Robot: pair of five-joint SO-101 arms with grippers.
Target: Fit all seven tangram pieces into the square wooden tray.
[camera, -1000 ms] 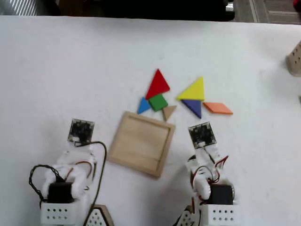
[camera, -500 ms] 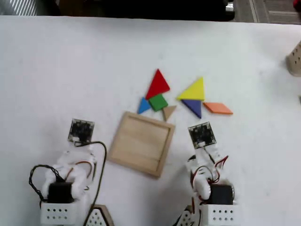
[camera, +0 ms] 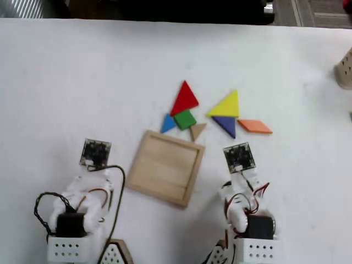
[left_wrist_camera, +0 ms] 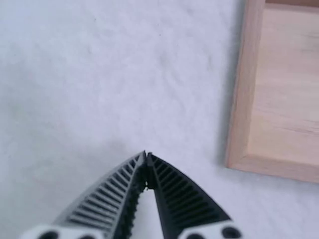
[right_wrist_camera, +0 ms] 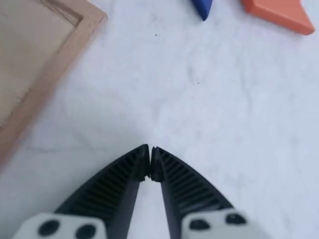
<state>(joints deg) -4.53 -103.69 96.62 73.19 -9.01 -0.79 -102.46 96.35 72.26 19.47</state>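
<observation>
The square wooden tray (camera: 166,168) lay tilted on the white table (camera: 77,77) between both arms. All seven pieces lay outside it, past its far rim: red triangle (camera: 184,99), green square (camera: 185,119), blue triangle (camera: 168,124), tan triangle (camera: 197,131), yellow triangle (camera: 226,105), dark blue triangle (camera: 225,125) and orange parallelogram (camera: 254,126). The left gripper (left_wrist_camera: 145,159) was clenched on nothing beside the tray's rim. The right gripper (right_wrist_camera: 150,152), equally clenched, hung over bare table near the orange parallelogram. A perforated beige object (camera: 345,69) stood at the table's edge.

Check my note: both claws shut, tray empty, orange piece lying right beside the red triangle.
Not quite. The high view shows the orange piece beside the dark blue triangle, apart from the red triangle. The left claw and right claw are shut and the tray is empty.
</observation>
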